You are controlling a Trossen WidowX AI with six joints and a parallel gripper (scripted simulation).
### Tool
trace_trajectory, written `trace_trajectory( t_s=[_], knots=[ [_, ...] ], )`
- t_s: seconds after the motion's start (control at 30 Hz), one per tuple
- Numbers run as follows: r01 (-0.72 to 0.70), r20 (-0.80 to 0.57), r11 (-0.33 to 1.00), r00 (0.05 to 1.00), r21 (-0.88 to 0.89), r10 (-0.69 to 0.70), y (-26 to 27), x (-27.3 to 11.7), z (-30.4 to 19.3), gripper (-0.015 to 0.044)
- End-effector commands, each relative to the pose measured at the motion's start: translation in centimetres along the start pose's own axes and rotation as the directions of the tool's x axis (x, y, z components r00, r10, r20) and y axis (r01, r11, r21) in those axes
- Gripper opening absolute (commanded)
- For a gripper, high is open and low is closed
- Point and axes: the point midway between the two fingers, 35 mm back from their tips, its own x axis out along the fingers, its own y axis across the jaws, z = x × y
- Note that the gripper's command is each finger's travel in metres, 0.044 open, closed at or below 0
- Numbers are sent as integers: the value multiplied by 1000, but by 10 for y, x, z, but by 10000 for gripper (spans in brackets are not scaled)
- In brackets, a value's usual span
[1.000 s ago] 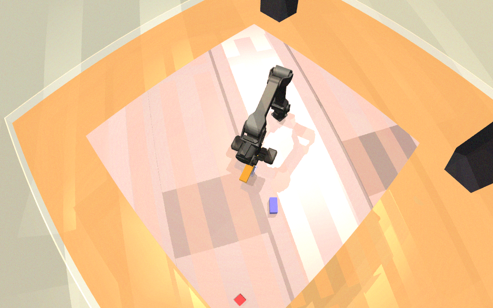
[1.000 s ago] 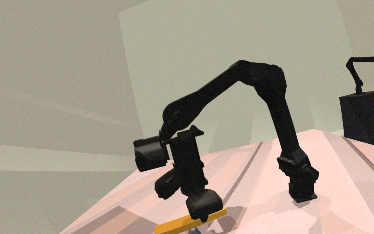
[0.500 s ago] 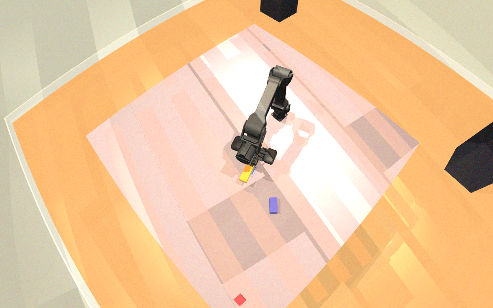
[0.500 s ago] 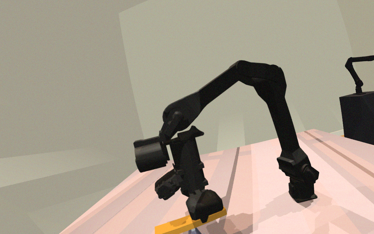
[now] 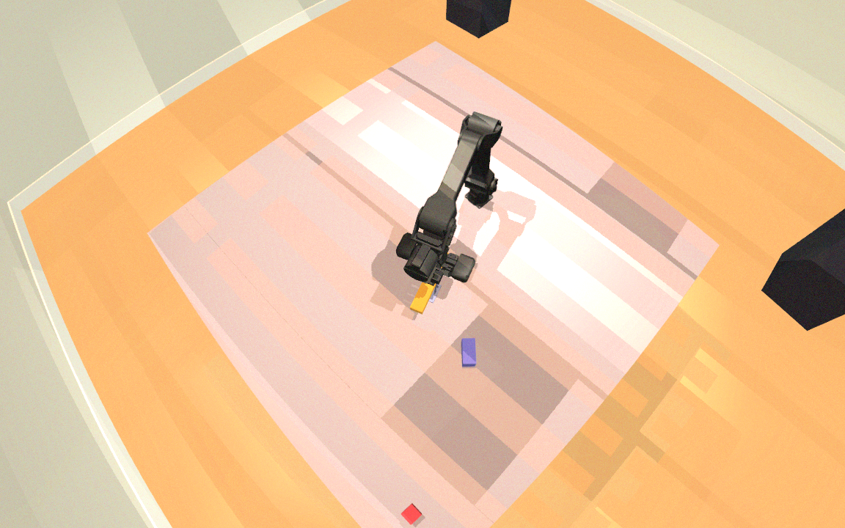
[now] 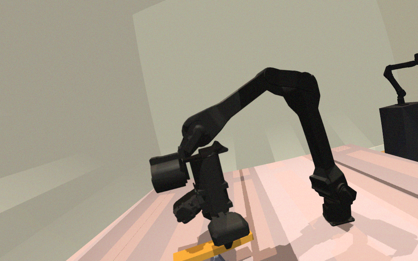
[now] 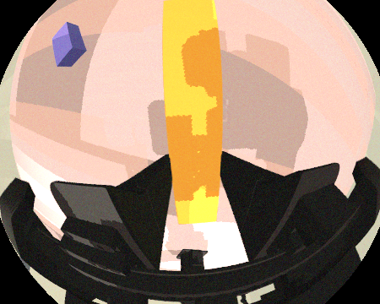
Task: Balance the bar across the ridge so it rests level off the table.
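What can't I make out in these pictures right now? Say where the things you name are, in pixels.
- Ridge (image 5: 433, 296) (image 6: 217, 256): mostly under the bar (image 5: 422, 298) (image 6: 197, 251) (image 7: 193, 127) in top; cut off by the bottom edge in exterior.
- Bar-ridge contact: too small to tell in exterior.
- Bar's far end: cut off by wrist's upper edge.
- Fingertips: behind the gripper body in top.

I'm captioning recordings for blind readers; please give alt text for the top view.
A black robot arm's end effector grips a yellow bar over a pink table. A purple block and a red block lie apart from it.
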Motion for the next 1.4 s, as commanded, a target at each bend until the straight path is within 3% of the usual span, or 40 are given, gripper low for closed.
trace_trajectory(
  t_s=[0.0,1.37],
  knots=[
    [-2,3,1000,1000,5,2,0,0,1,0],
    [-2,3,1000,1000,5,2,0,4,0,0]
  ],
)
